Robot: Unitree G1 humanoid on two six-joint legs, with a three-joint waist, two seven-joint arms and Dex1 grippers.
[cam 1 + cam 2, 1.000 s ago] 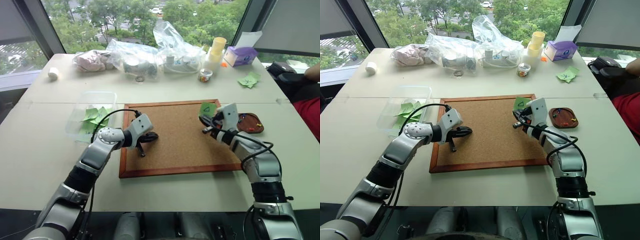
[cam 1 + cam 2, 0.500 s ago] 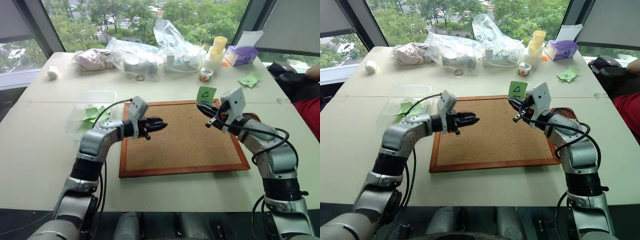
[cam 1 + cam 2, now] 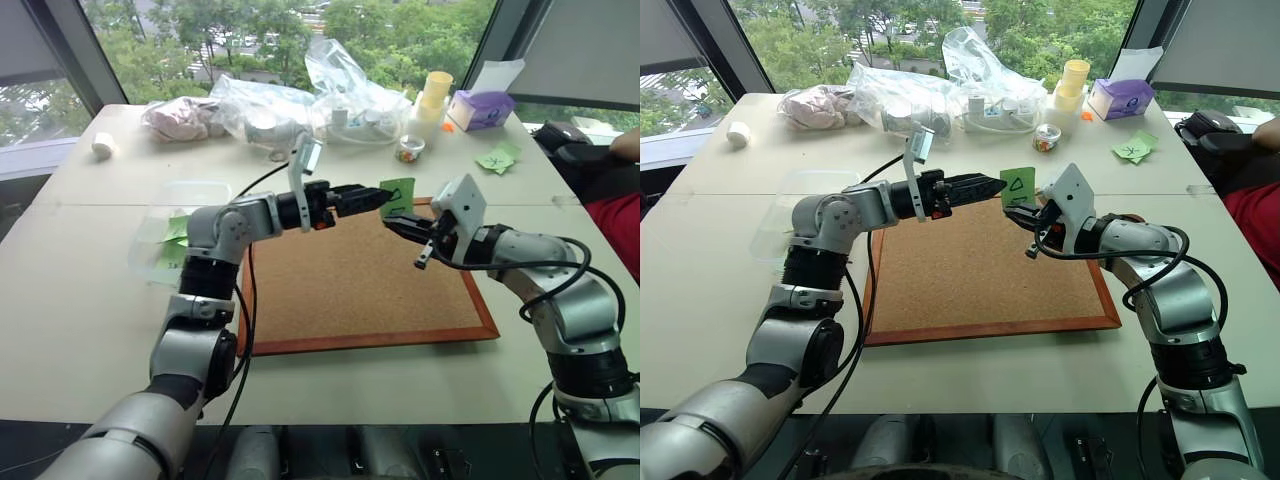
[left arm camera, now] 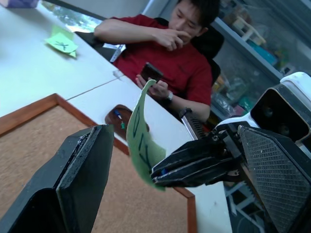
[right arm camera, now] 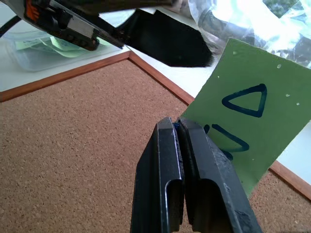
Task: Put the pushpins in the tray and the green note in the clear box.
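From the head camera, a wood-framed corkboard (image 3: 365, 275) with a grainy brown face lies on the pale table (image 3: 90, 300). Above its far edge the right gripper (image 3: 392, 224) pinches the lower edge of the green note (image 3: 398, 196), a thin light-green square standing upright with a drawn triangle. The left gripper (image 3: 995, 184) reaches in level from the other side, its black tips just beside the note; from here I cannot tell how wide it stands. The clear box (image 3: 180, 225), a low transparent container with rounded corners, sits off the board's left edge with green paper slips (image 3: 178, 238) inside. Crinkled plastic bags (image 3: 300, 105) line the far side of the table.

In the left wrist view, the left gripper's flat, ribbed black fingers (image 4: 82, 179) stand spread, one on each side of the curling note, not closed on it. Beyond, the small reddish-brown tray (image 4: 119, 118) holds coloured pushpins (image 4: 118, 119). A person in a red shirt (image 4: 180, 63) sits behind.

In the right wrist view, the right gripper's smooth black fingers are pressed together on the note's edge over the cork.
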